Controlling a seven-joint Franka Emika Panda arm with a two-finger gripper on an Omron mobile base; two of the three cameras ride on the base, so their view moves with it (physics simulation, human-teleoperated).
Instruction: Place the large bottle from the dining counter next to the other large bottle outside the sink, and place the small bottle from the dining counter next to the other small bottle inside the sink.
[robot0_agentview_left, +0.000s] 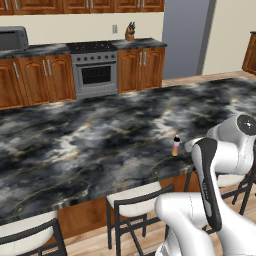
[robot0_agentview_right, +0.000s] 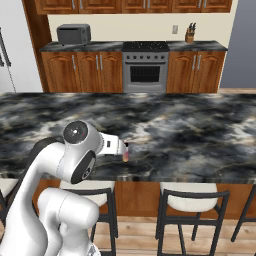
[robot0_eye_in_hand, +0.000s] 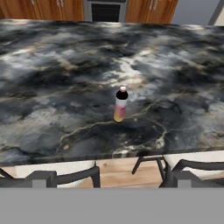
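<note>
Nothing moved yet: clear pink-to-yellow, pink-capped large bottle (robot0_eye_in_hand: 121, 105) stood upright on the black-and-grey marbled dining counter (robot0_eye_in_hand: 52, 87), two-finger gripper (robot0_eye_in_hand: 106, 178) spread wide, empty.

One large bottle (robot0_eye_in_hand: 121, 105), pink fading to orange, pink cap, upright on the dining counter (robot0_eye_in_hand: 52, 87). One dining counter, marbled top. Four stools along its near side in the right base view, e.g. (robot0_agentview_right: 189, 196). One stove (robot0_agentview_right: 145, 67). One toaster oven (robot0_agentview_right: 73, 34). One knife block (robot0_agentview_right: 189, 35). One wall outlet (robot0_agentview_right: 175, 29).
</note>
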